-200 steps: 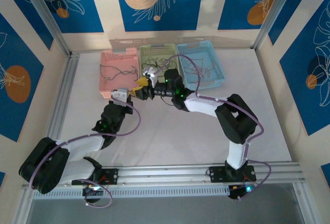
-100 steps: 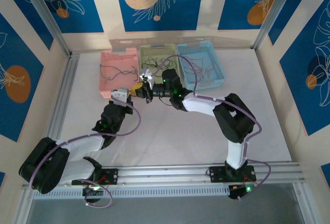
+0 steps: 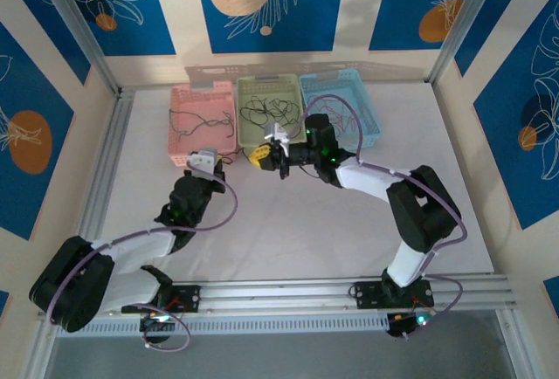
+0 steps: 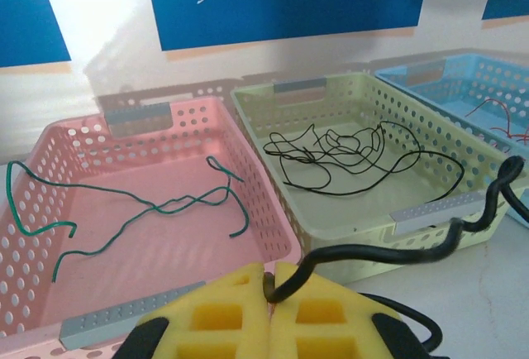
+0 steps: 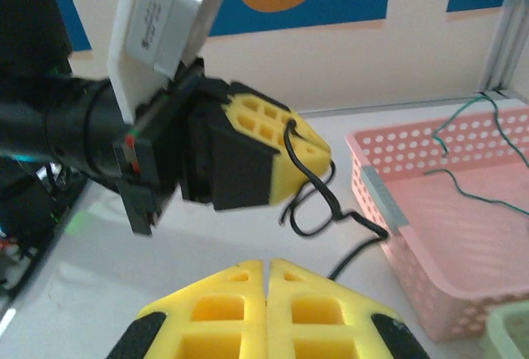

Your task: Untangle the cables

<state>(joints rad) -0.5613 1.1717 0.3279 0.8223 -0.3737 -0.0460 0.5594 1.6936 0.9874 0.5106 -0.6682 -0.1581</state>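
Holding a thick black rubber cable in my left gripper, yellow pads clamped on its end, just in front of the pink perforated plastic basket. A thin black wire tangle lies inside the pale green basket. A green wire lies in the pink basket to its left. My right gripper is pressed together, near the green basket's front wall.

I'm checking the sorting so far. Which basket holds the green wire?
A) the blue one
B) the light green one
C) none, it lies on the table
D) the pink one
D: the green wire lies inside the pink basket, while the light green basket beside it holds black wires.
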